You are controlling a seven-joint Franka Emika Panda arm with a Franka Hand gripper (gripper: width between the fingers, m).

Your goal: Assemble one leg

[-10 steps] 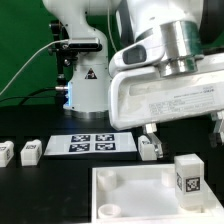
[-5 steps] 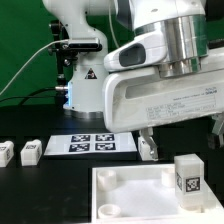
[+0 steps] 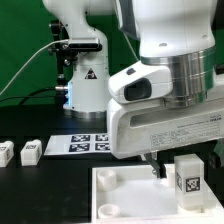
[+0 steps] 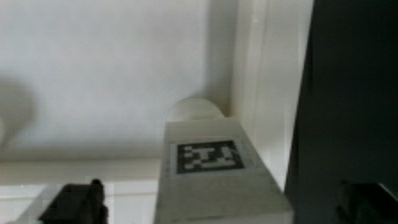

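In the wrist view a white leg (image 4: 214, 160) with a square marker tag runs away from the camera, between my gripper's (image 4: 217, 200) two black fingertips (image 4: 71, 202). Its far end rests on the large flat white board (image 4: 107, 60), near the board's edge and beside a round corner socket (image 4: 9, 110). The gripper is open. In the exterior view the gripper (image 3: 157, 165) is low over the board's far edge (image 3: 125, 172), and its body hides another leg behind the board.
The tagged white leg (image 3: 187, 172) stands upright at the board's right side. Two more white legs (image 3: 30, 150) lie at the exterior view's left. The marker board (image 3: 90, 144) lies behind the large board. The robot base (image 3: 85, 85) stands at the back.
The gripper has come down and toward the camera, from behind the board to over its far edge. The parts have not moved.
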